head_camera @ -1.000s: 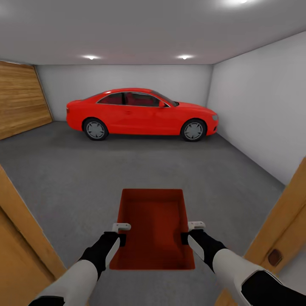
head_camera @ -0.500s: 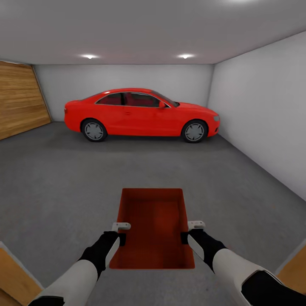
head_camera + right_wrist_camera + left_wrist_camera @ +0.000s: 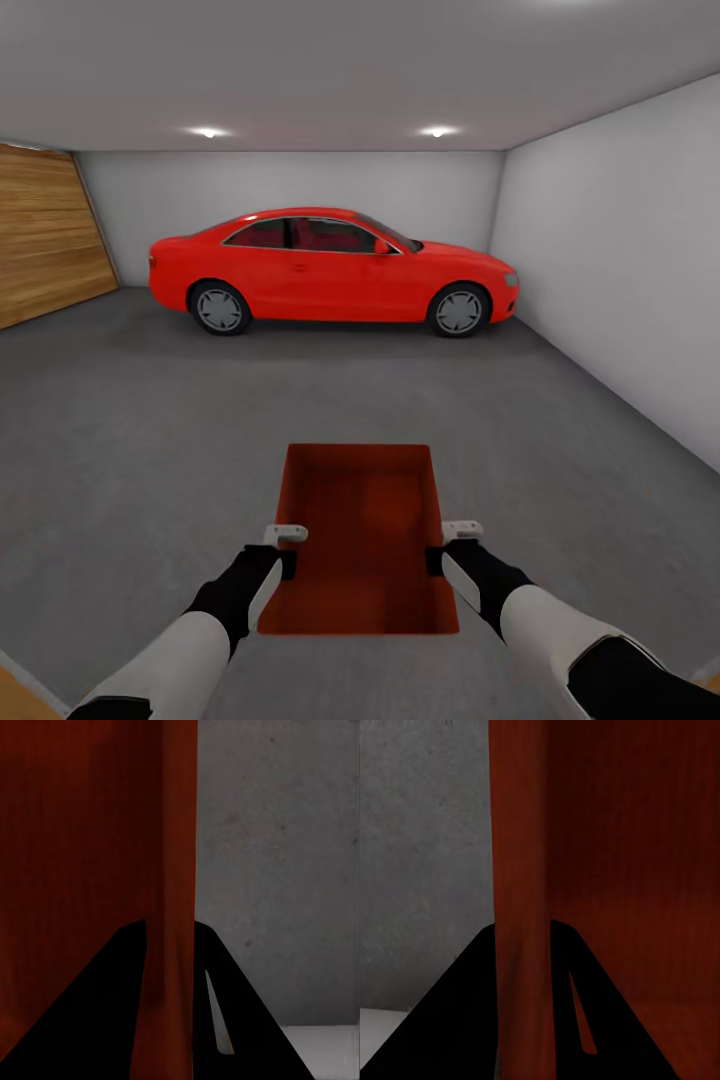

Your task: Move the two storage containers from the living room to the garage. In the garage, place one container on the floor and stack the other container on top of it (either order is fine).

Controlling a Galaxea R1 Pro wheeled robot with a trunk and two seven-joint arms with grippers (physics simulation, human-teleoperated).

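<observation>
Rolled forward past the door frame, car (image 3: 330, 268) a touch nearer. Storage container (image 3: 360, 535) low centre of frame, above the garage floor (image 3: 150, 420), left gripper (image 3: 287, 560) and right gripper (image 3: 436, 558) jaws pinching opposite long walls. Thin rim grips, so could slip or tilt if dropped unevenly.

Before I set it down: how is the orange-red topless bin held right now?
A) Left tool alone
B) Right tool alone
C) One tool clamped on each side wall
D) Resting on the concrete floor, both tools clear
C: the left tool and right tool each straddle a side wall of the orange-red topless bin.
</observation>
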